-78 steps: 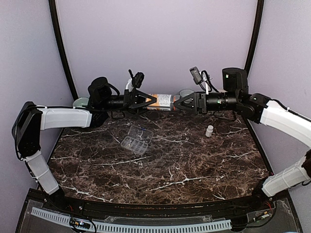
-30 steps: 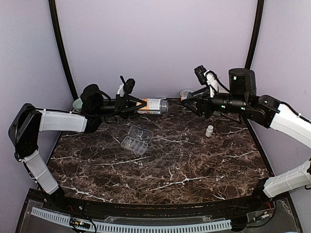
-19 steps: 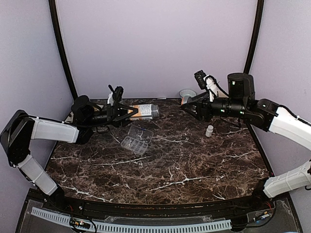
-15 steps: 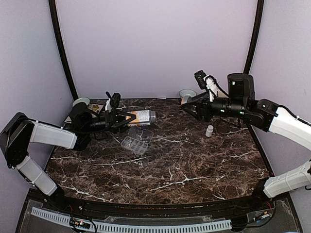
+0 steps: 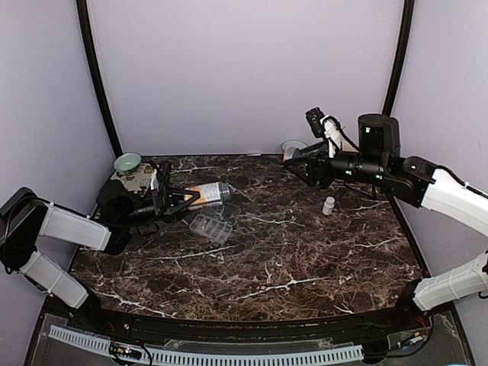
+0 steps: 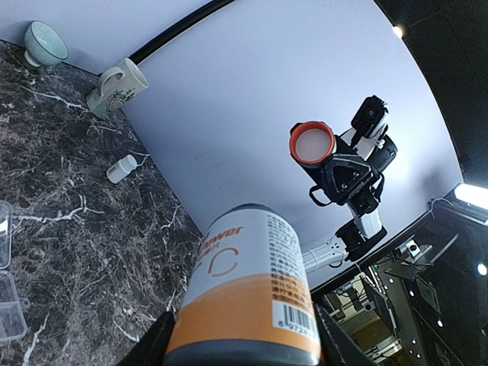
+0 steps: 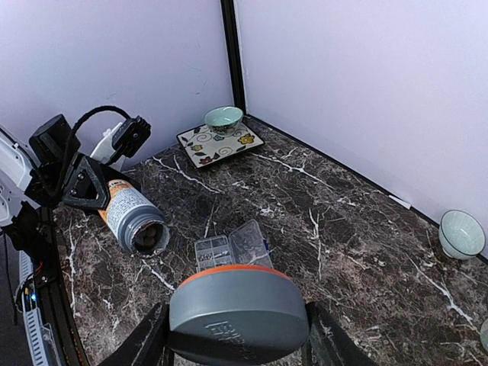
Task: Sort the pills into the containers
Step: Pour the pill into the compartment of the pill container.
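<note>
My left gripper (image 5: 181, 200) is shut on an orange-and-white pill bottle (image 5: 204, 194), held on its side well above the table, its open mouth pointing right. The lower middle of the left wrist view is filled by the bottle (image 6: 248, 297). From the right wrist I see brown pills (image 7: 146, 238) inside the bottle (image 7: 130, 213), and the clear organizer (image 7: 217, 255) box lying with its lid open. My right gripper (image 5: 296, 158) is shut on the bottle's grey-and-orange cap (image 7: 238, 305), held in the air at the back right.
A small white bottle (image 5: 329, 204) stands right of centre. A flowered plate (image 5: 133, 177) and a green bowl (image 5: 127, 162) sit at the back left. Another bowl (image 5: 292, 145) is at the back wall, with a mug (image 6: 118, 85) near it.
My left arm has drawn back leftward and sunk with the bottle, but is still well above the table. The right arm with the cap has barely moved.
</note>
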Controlling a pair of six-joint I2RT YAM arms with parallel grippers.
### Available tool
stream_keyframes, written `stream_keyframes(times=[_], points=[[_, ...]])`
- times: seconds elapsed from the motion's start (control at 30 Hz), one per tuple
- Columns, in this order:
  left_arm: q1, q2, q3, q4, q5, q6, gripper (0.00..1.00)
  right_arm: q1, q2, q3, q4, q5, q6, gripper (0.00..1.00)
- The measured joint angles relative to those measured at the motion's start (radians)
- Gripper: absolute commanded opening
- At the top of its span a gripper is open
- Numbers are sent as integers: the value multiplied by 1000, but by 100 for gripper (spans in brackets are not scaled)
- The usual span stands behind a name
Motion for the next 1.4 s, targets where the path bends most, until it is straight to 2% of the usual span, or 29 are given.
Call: stream_keyframes(times=[0.17, 0.43, 1.4], points=[[18, 41, -72, 97, -4, -16, 0, 0, 8, -5, 15, 0, 1, 38], [62, 237, -143, 279, 7, -91, 0, 0, 37, -5, 21, -6, 5, 37], [171, 367, -226, 339, 34, -66, 0, 3, 58, -5, 37, -19, 22, 36]])
